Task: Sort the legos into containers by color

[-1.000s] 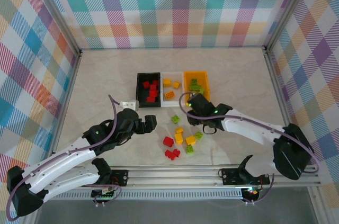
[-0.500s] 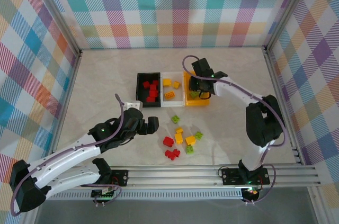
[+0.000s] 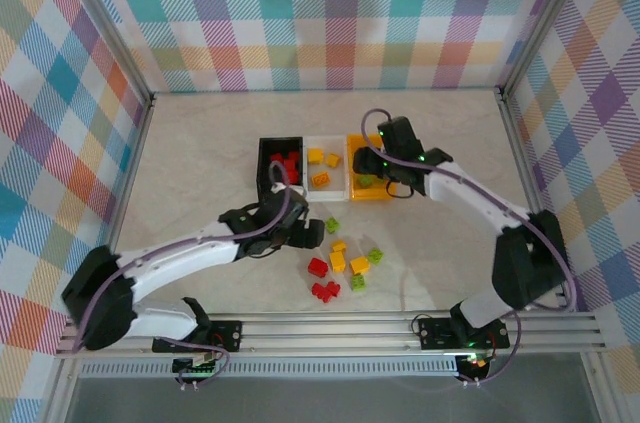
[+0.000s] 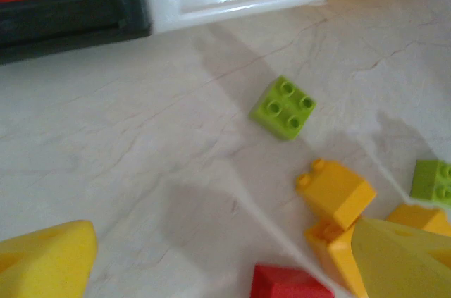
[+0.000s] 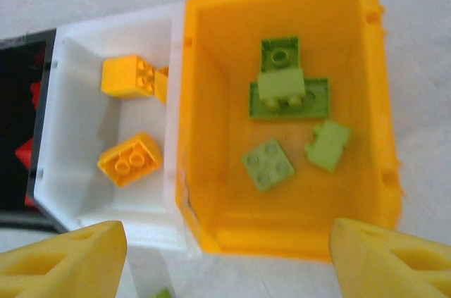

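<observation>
Sorting partly done. Black bin (image 3: 262, 169) holds red bricks (image 3: 288, 165); white bin (image 5: 113, 231) yellow-orange ones; orange bin (image 5: 190, 101) several green.
Left: about eight loose legos (image 3: 338, 263), mixed colours, on desk (image 3: 200, 163) near of bins.
Left pincer (image 4: 225, 263) open, empty, near green brick (image 4: 283, 106).
Right pincer (image 5: 225, 256) open, empty, above orange bin.

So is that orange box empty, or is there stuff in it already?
Not empty. The orange bin has several green bricks lying on its floor, with plenty of bare floor showing around them.

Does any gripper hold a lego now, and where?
Nothing is held. The left gripper is open near a loose green lego; the right gripper is open above the orange bin.
</observation>
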Robot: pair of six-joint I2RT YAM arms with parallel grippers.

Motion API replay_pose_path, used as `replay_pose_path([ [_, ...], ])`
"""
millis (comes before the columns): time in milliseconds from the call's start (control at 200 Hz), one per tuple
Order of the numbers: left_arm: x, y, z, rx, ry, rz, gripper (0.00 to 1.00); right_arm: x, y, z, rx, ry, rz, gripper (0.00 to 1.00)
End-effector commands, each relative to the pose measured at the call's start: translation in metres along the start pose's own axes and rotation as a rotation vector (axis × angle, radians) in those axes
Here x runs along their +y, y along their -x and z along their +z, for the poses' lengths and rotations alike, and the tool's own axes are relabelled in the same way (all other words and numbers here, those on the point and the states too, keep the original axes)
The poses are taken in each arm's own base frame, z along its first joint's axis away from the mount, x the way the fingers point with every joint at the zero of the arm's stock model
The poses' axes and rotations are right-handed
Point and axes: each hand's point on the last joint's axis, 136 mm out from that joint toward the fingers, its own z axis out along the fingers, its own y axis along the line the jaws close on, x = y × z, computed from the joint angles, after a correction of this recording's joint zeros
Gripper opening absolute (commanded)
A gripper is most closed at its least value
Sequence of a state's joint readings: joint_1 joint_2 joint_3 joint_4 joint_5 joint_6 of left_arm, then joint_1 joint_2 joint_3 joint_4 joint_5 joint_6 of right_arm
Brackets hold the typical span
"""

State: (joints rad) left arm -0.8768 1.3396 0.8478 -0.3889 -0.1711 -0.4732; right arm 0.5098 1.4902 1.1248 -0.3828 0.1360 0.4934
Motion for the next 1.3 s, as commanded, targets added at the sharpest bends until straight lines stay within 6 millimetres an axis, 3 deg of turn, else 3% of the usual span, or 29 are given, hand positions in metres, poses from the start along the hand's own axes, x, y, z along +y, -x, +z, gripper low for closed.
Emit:
replay_pose_path([
  [0, -0.031, 0.017, 0.018, 0.003, -0.039, 0.117, 0.90, -0.004, -0.016, -0.014, -0.017, 0.040, 0.036, 0.77],
  [160, -0.040, 0.026, 0.056, 0.052, 0.049, 0.209, 0.88, -0.022, -0.039, -0.030, -0.032, 0.030, 0.056, 0.77],
  [315, -0.039, 0.027, 0.086, 0.101, 0.126, 0.234, 0.85, -0.030, -0.048, -0.045, -0.058, 0.029, 0.066, 0.78],
  [615, -0.033, 0.008, 0.111, 0.157, 0.191, 0.259, 0.68, -0.036, -0.044, -0.068, -0.125, 0.030, 0.083, 0.78],
  [845, -0.034, -0.012, 0.114, 0.181, 0.184, 0.269, 0.51, -0.040, -0.040, -0.070, -0.146, 0.007, 0.095, 0.79],
  [990, -0.036, -0.013, 0.110, 0.173, 0.173, 0.258, 0.40, -0.045, -0.040, -0.072, -0.153, -0.013, 0.107, 0.79],
  [1150, -0.044, 0.008, 0.086, 0.102, 0.137, 0.223, 0.34, -0.053, -0.041, -0.079, -0.173, -0.043, 0.120, 0.79],
  [1295, -0.057, 0.045, 0.049, -0.015, 0.085, 0.178, 0.32, -0.064, -0.048, -0.084, -0.185, -0.073, 0.142, 0.79],
])
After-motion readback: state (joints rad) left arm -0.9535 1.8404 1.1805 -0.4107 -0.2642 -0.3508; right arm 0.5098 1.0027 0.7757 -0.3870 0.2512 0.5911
